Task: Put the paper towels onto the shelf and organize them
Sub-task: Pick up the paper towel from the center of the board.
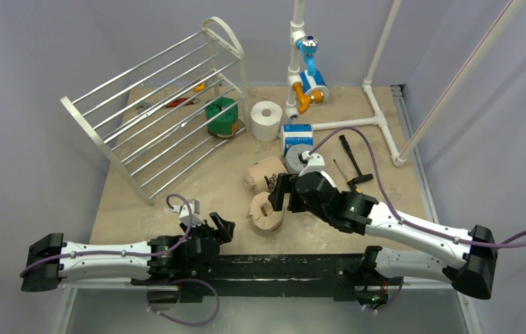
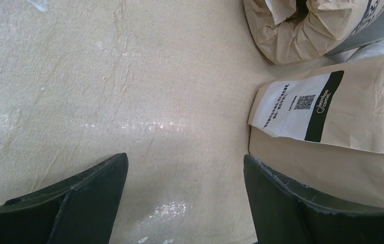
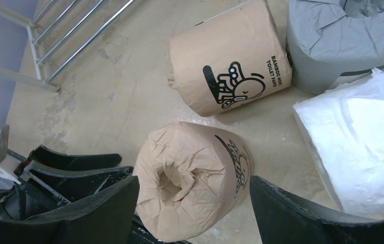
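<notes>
1. The right gripper (image 3: 194,180) is spread wide and empty, framing the near tan printed roll (image 3: 190,183), which stands upright; it is likely lined up for a grasp.
2. The left gripper (image 2: 185,157) gapes empty over the bare table (image 2: 129,76), just beside a tan roll.
3. The shelf (image 1: 104,148) stands well apart, at the back left.

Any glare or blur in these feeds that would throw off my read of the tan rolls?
Top external: even, soft light, faint shadows, shelf rods sharp. Left wrist: a shiny streak of glare across the table, but the tan roll label is crisp. Right wrist: the printed tan roll reads clearly; the white wrapped roll is bright yet keeps its creases.
</notes>
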